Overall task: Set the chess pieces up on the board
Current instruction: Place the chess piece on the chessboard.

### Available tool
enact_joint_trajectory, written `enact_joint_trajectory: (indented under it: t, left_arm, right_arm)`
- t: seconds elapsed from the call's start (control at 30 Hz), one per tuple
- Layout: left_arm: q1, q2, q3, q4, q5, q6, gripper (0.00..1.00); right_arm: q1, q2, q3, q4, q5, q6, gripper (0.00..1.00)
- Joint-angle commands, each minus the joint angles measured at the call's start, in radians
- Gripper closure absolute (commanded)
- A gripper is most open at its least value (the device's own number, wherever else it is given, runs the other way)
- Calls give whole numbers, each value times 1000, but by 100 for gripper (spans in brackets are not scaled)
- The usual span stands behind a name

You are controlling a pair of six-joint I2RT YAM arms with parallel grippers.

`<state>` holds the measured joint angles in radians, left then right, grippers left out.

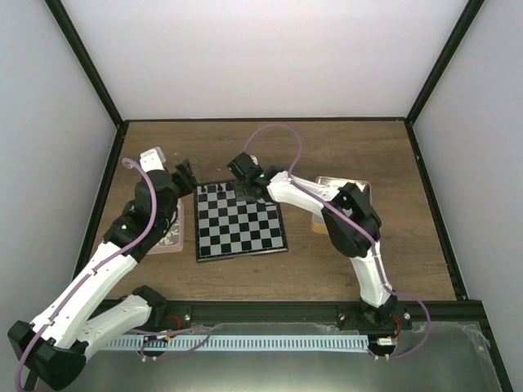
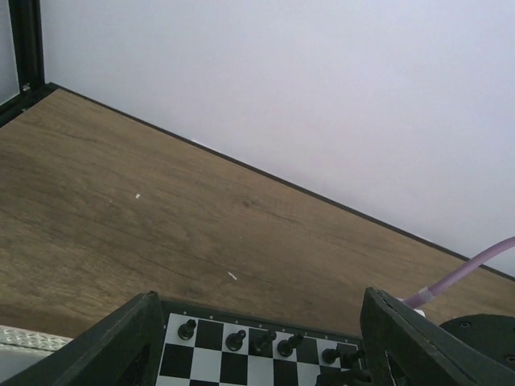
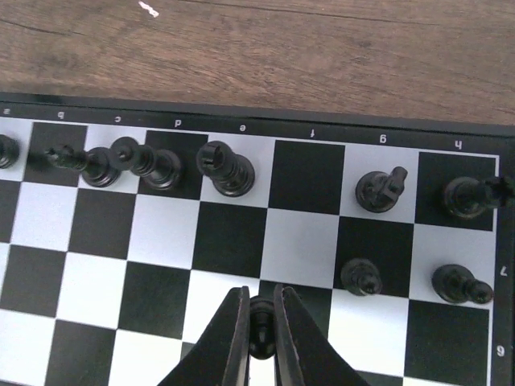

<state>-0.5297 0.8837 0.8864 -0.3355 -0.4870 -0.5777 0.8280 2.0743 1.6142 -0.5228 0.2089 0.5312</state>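
Note:
The board [image 1: 240, 222] of black and silver checks lies mid-table. It also shows in the right wrist view [image 3: 241, 241] and the left wrist view [image 2: 209, 366]. Several black chess pieces [image 3: 225, 167] stand along its far rows. My right gripper [image 3: 260, 315] hangs over the board's far edge, shut on a small black pawn [image 3: 260, 326], just above the third row. In the top view this gripper [image 1: 248, 187] is at the far right part of the board. My left gripper [image 1: 186, 177] is open and empty beside the board's far left corner, its wide-apart fingers [image 2: 121, 342] framing the back-row pieces [image 2: 236, 340].
A pink tray [image 1: 172, 233] lies left of the board under my left arm. A metal tin [image 1: 343, 192] sits right of the board, partly hidden by my right arm. Dark frame posts and white walls close in the table.

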Motion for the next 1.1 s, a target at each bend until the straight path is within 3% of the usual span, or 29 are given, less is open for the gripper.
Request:
enact_joint_trajectory:
  t: [0.0, 1.07]
  left_arm:
    - [7, -6, -12, 6, -44, -13, 30]
    - [15, 30, -26, 14, -5, -24, 30]
  right_arm:
    - [0, 47, 71, -56, 50, -23, 95]
    - [-9, 189, 185, -102, 108, -45, 89]
